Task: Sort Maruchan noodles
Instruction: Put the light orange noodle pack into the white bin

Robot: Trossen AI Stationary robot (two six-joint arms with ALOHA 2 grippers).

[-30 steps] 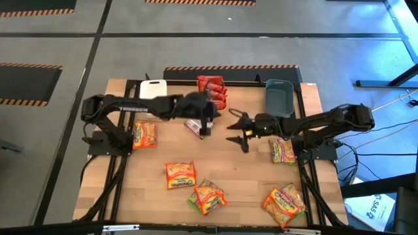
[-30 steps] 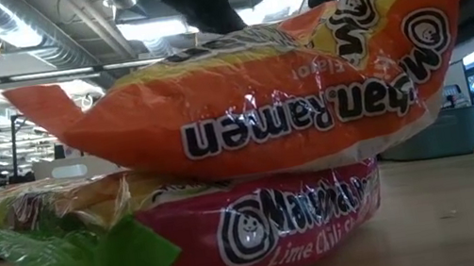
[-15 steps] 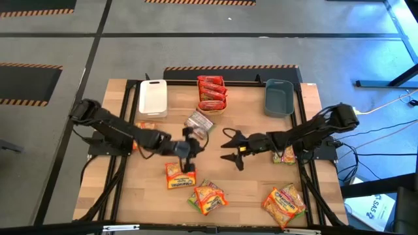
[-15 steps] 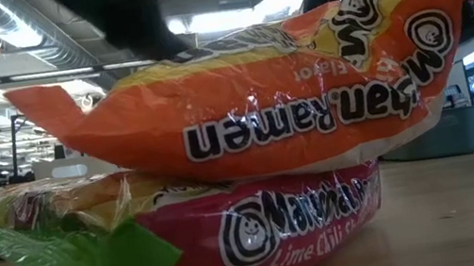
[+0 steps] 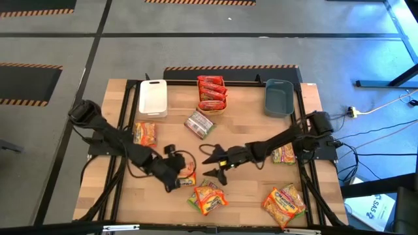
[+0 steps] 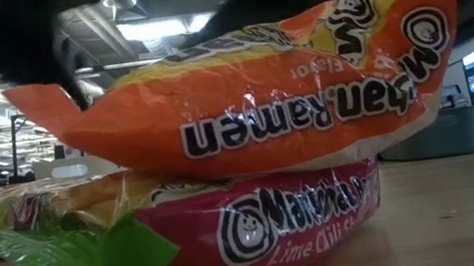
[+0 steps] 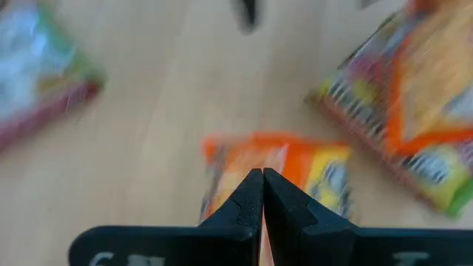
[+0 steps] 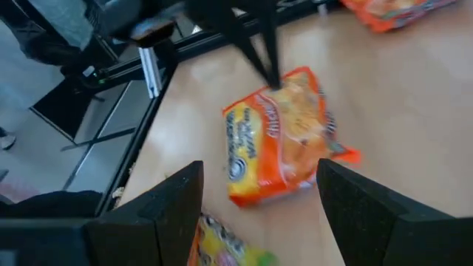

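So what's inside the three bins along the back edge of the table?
The middle bin holds red packets, stacked so any beneath are hidden. The white bin and grey-blue bin show nothing inside from above.

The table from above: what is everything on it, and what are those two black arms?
Orange noodle packet: one, mid-table, between the two hands.
Silvery packet: one, back up, near the red stack.
Orange-yellow packet: one, left side, below the white bin.
Packet pile: two or three overlapping, orange and green-yellow, front centre.
Packets at the front right: two overlapping, orange-yellow.
Packet under the right arm: one, green-yellow, right side.
Red packets: a stack at the back centre.
White bin: one, back left.
Grey-blue bin: one, back right.
Table: one, light wood.
Left hand: black, shut, at the orange packet.
Right hand: black, open, beside that packet.
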